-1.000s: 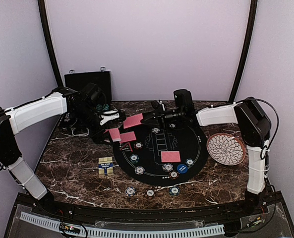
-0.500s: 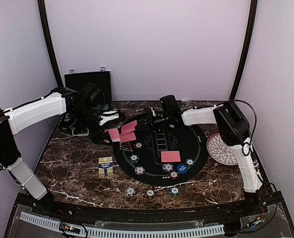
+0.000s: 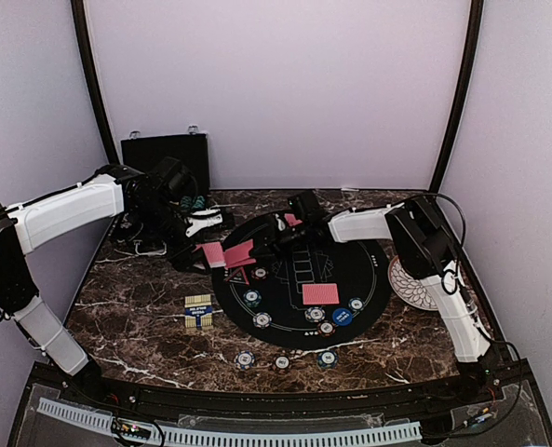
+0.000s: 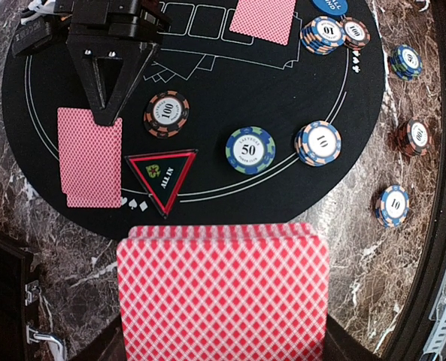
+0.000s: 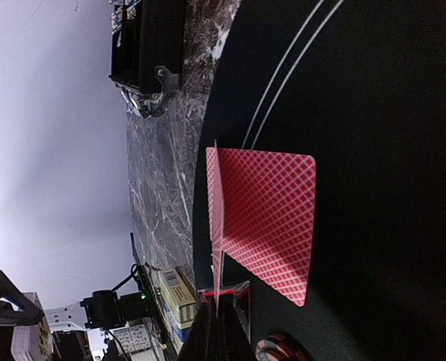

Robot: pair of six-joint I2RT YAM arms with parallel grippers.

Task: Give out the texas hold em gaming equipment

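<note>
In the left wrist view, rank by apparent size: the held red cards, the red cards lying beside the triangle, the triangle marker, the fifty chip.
1. Held red-backed playing cards, enlarged by nearness.
2. Red-backed cards lying beside the triangle.
3. Red-bordered green triangular marker and round green fifty chip: too alike to rank.

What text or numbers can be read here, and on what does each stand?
"ALL IN": black triangular marker, upside down in the left wrist view.
"100": orange-edged chip.
"50": teal-edged chip.
"10": blue-edged chip stack.
"10": lone blue-edged chip on the marble table.
Unreadable: fine print on chip rims; label of the yellow box in the top view.
</note>
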